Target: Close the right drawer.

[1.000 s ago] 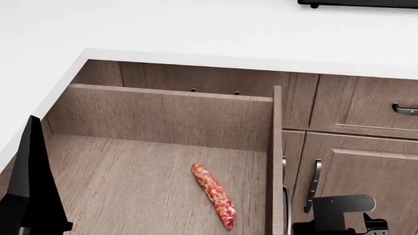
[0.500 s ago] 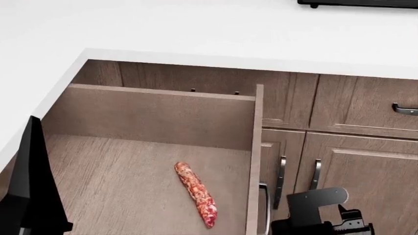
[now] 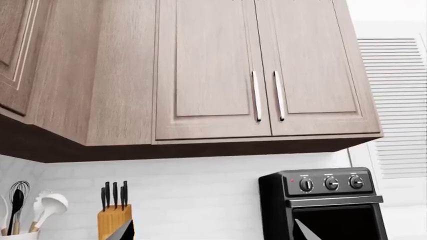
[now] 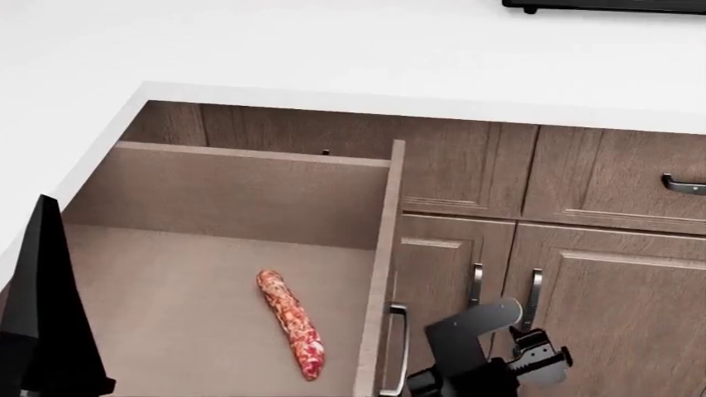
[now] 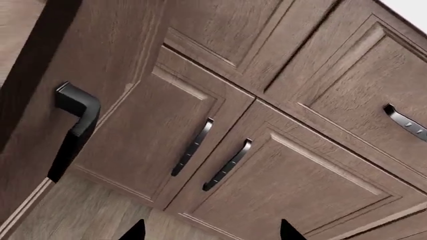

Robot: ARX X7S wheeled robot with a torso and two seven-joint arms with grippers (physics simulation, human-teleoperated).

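Observation:
The right drawer (image 4: 221, 281) stands pulled out under the white counter, its framed front (image 4: 381, 273) facing right. A dark bar handle (image 4: 398, 347) sits on that front and shows again as the bar handle (image 5: 73, 130) in the right wrist view. A red sausage (image 4: 291, 322) lies on the drawer floor. My right gripper (image 5: 212, 232) is open, empty, close beside the drawer front; its arm (image 4: 485, 360) is low, right of the handle. My left gripper (image 3: 213, 234) is open and points up at wall cabinets, away from the drawer.
Two lower cabinet doors with vertical handles (image 4: 474, 285) (image 4: 534, 294) stand right of the drawer front. Another drawer front with a curved handle (image 4: 684, 184) is far right. My left arm (image 4: 45, 314) fills the left edge. A knife block (image 3: 113, 220) and black oven (image 3: 320, 205) stand on the counter.
The drawer front has slid left, narrowing the open drawer, and the sausage has moved left with it. My right arm followed it leftward.

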